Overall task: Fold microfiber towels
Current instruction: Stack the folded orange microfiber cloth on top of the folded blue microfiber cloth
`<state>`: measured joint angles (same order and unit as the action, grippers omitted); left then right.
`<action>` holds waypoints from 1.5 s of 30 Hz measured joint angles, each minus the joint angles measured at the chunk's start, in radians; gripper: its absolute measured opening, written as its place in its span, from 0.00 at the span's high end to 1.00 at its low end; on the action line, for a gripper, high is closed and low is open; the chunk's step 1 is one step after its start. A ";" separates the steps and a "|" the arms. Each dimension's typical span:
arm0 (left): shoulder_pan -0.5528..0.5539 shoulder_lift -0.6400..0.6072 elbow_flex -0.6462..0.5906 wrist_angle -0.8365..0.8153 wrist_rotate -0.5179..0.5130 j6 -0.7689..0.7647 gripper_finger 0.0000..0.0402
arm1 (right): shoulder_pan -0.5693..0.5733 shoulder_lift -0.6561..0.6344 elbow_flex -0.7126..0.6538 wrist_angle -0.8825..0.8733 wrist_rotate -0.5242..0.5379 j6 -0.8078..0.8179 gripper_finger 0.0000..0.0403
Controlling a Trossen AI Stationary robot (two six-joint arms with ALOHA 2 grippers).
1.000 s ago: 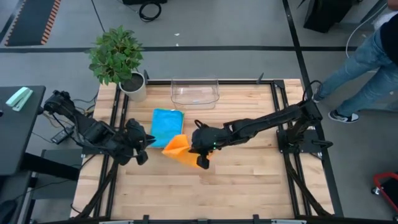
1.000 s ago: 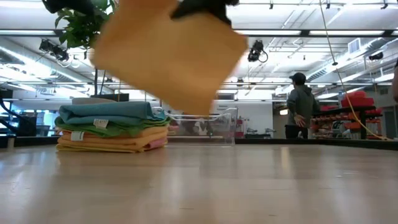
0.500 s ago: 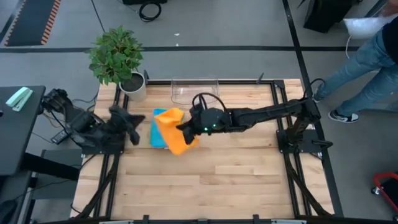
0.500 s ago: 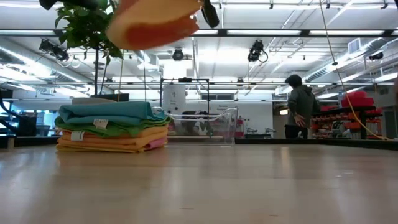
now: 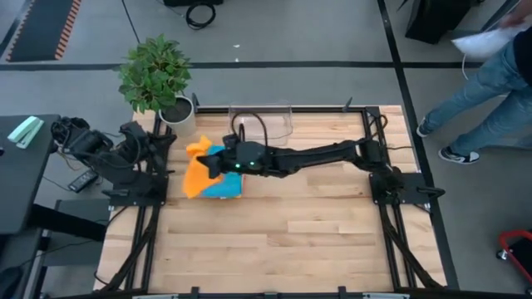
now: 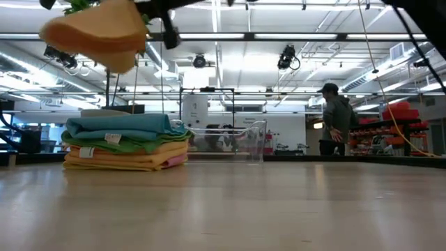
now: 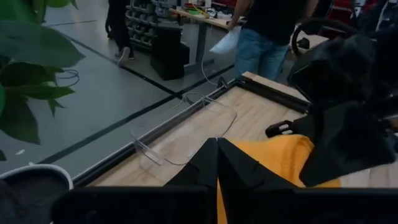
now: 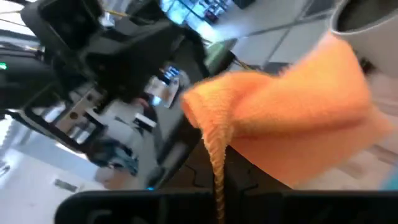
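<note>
Right pincer (image 5: pixel 214 163) clamped tight on the folded orange microfiber towel (image 5: pixel 198 170), and it's up in the air, carried above the stack of folded microfiber towels (image 6: pixel 125 142)! From overhead the orange cloth hangs over the left edge of the stack, with the blue microfiber towel (image 5: pixel 227 184) on top peeking out from underneath. The right arm is stretched long across the wooden counter (image 5: pixel 291 224), reaching from its base at the right side all the way to the stack at the left rear.

Down at counter level, the orange towel floats high, clear of the pile with open space between them. The stack sits neat: the blue one on top, the green microfiber towel (image 6: pixel 132 146) under it, then the yellow and orange layers, with the pink microfiber towel (image 6: pixel 178 160) showing at the bottom right edge.

The right wrist camera shows the orange cloth draped just ahead of its fingers, one folded corner pointing down.

Over on the left, the left pincer (image 7: pixel 217 163) has its two dark fingers pressed together, holding nothing, pulled back at the counter's left edge beside the potted green plant (image 5: pixel 155 76).

Behind the stack, the clear plastic bin (image 5: pixel 262 122) stands at the counter's back edge. Beyond the counter's right rear corner, a person in blue jeans (image 5: pixel 486 83) stands on the floor; another person in a dark hooded top (image 6: pixel 337 125) is visible far back in the room.
</note>
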<state>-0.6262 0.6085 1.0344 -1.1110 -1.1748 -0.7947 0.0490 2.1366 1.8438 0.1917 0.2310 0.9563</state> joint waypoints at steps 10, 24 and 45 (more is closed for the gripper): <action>0.000 -0.020 0.000 -0.001 0.033 0.021 0.95 | 0.003 0.108 0.127 -0.481 0.172 0.241 0.99; 0.000 -0.007 0.000 0.000 0.055 0.018 0.95 | 0.023 0.078 -0.132 -0.373 0.275 0.423 0.98; 0.000 0.001 0.000 0.028 0.053 0.021 0.93 | 0.052 -0.396 0.092 -1.269 -0.243 -0.260 0.98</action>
<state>-0.6258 0.6091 1.0340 -1.0832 -1.1213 -0.7742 0.1014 1.7411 1.9357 -1.0775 -0.0120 0.6967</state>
